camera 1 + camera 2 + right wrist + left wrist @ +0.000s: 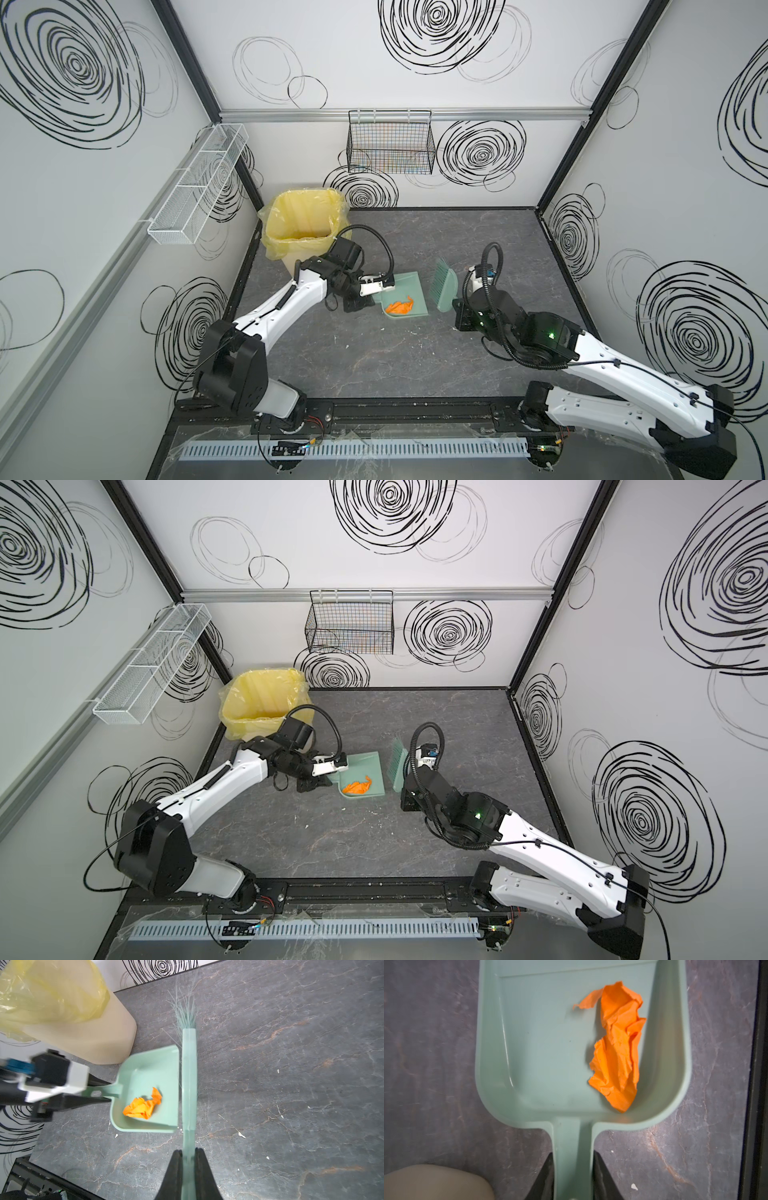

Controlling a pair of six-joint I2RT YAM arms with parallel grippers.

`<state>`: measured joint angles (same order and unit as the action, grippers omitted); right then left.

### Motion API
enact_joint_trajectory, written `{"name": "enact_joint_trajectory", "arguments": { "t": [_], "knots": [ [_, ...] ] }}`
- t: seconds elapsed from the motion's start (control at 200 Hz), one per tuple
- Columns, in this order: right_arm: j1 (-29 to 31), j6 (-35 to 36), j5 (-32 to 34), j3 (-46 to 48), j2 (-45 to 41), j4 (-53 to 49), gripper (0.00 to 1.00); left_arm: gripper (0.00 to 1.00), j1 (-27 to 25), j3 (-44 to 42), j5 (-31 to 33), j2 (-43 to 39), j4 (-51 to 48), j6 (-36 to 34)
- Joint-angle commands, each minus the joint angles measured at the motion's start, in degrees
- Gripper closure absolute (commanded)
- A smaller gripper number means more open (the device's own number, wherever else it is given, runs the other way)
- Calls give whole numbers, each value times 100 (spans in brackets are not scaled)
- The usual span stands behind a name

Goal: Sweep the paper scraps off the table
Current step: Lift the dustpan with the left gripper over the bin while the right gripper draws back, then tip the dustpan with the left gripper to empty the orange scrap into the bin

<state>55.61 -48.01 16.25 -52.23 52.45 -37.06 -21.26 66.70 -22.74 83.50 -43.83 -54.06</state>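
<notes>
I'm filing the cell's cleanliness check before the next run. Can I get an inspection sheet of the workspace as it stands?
Surface: table, dark grey and veined; no loose scraps seen.
Job's things: one orange paper scrap lies inside the dustpan; the brush is beside the pan's open edge.
Clutter: small white flecks on the table.
Grippers: left gripper shut on the dustpan's handle; right gripper shut on the brush's handle.
Cables: black cables loop above both wrists.
Surroundings: bin with a yellow bag at the back left; black wire basket and white mesh basket hang on the walls.
</notes>
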Motion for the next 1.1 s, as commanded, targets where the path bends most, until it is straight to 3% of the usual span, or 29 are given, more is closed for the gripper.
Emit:
{"name": "enact_joint_trajectory", "arguments": {
  "t": [0.0, 0.275, 0.455, 0.57, 0.866, 1.091],
  "knots": [
    [-62, -156, 291, 143, -233, -82, 100, 100, 502, 802, -630, -187, -988, -367],
    [-154, -191, 226, 366, -358, 23, 100, 100, 2130, 3668, -922, 522, -2749, -1400],
    [-169, -203, 270, 415, -393, 66, 100, 100, 3107, 5360, -533, 1237, -3327, -1972],
    [-190, -166, 305, 370, -392, -1, 100, 100, 3546, 6061, 55, 1525, -3367, -2339],
    [-269, -91, 260, 455, -276, 231, 100, 100, 3782, 5521, 1970, 1109, -1822, -3384],
    [-255, -80, 179, 403, -112, 261, 100, 100, 3527, 4120, 3036, 407, -12, -4485]
  ]
}}
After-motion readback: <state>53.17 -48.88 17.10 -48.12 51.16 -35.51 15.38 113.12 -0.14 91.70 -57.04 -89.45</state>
